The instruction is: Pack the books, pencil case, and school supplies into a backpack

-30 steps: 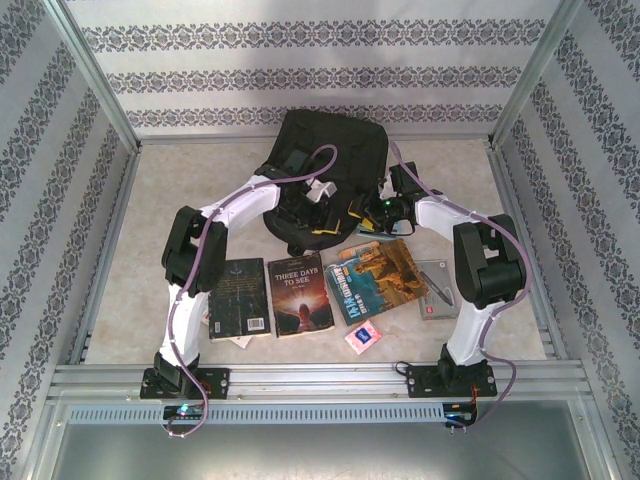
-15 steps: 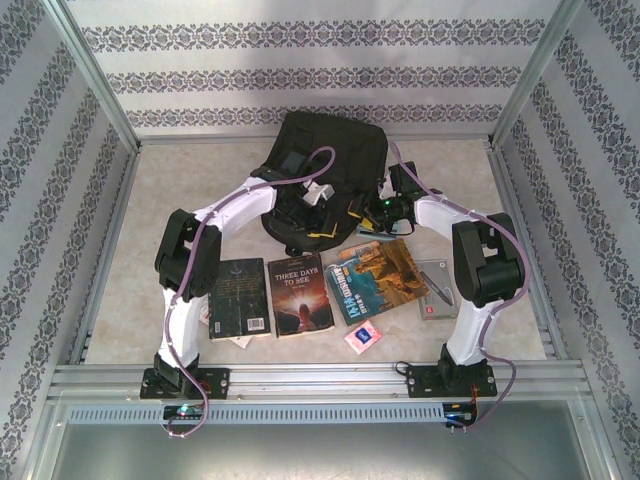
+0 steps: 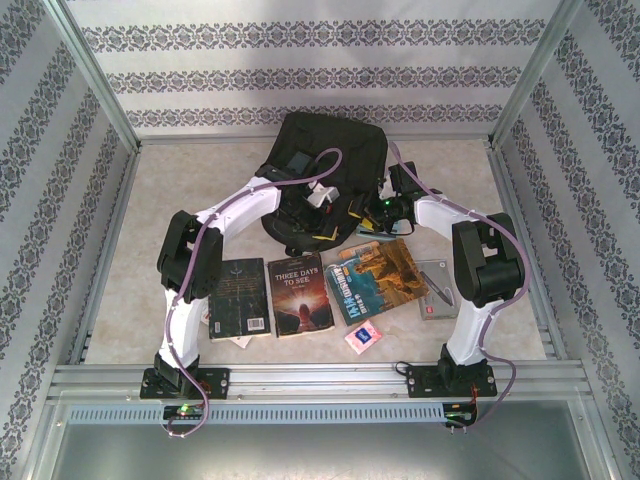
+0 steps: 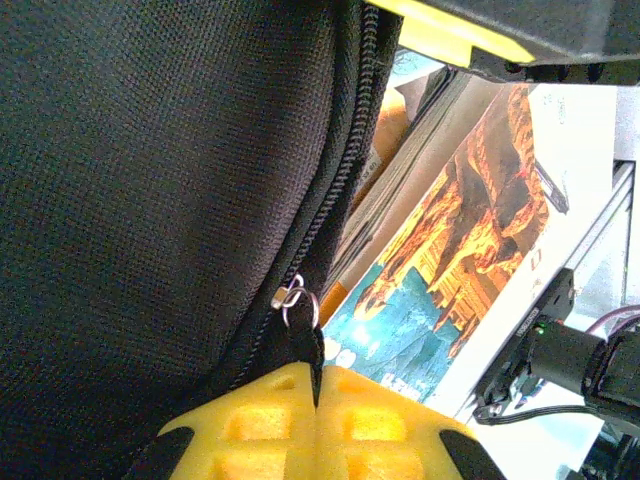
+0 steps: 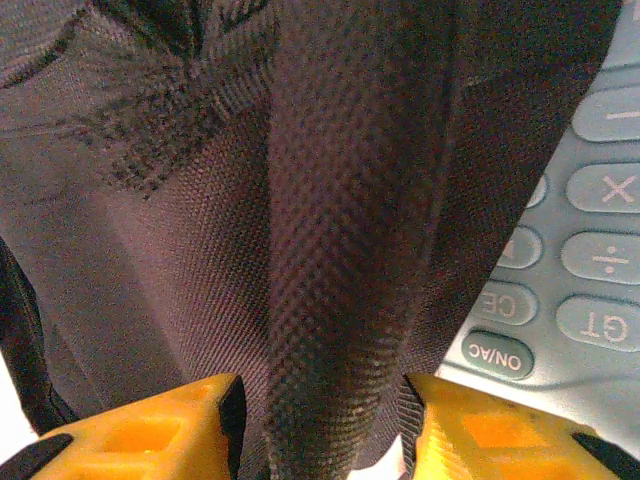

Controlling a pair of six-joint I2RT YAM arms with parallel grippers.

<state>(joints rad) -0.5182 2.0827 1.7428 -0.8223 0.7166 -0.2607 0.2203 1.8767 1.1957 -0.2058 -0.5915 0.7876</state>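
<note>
The black backpack [image 3: 335,150] lies at the back of the table. At the bag's near edge my left gripper [image 3: 322,228] is shut on the black zipper pull [image 4: 305,335], pinched between the yellow pads [image 4: 250,430]. My right gripper [image 3: 378,213] is at the bag's right side, and a thick fold of backpack fabric [image 5: 340,300] fills the space between its jaws. A light blue calculator [image 5: 590,270] lies just beside it. Three books lie in a row in front of the bag: black [image 3: 239,296], "Three Days to See" [image 3: 300,293] and blue-and-orange [image 3: 383,278].
A pink-and-white packet [image 3: 363,336] lies near the front, below the illustrated book. A flat grey case [image 3: 437,288], possibly the pencil case, sits by the right arm. Metal frame rails [image 3: 300,375] border the table, and patterned walls close in three sides.
My left gripper has closed on the zipper pull, and its wrist has shifted slightly towards the front. The right arm and the books have not moved.
</note>
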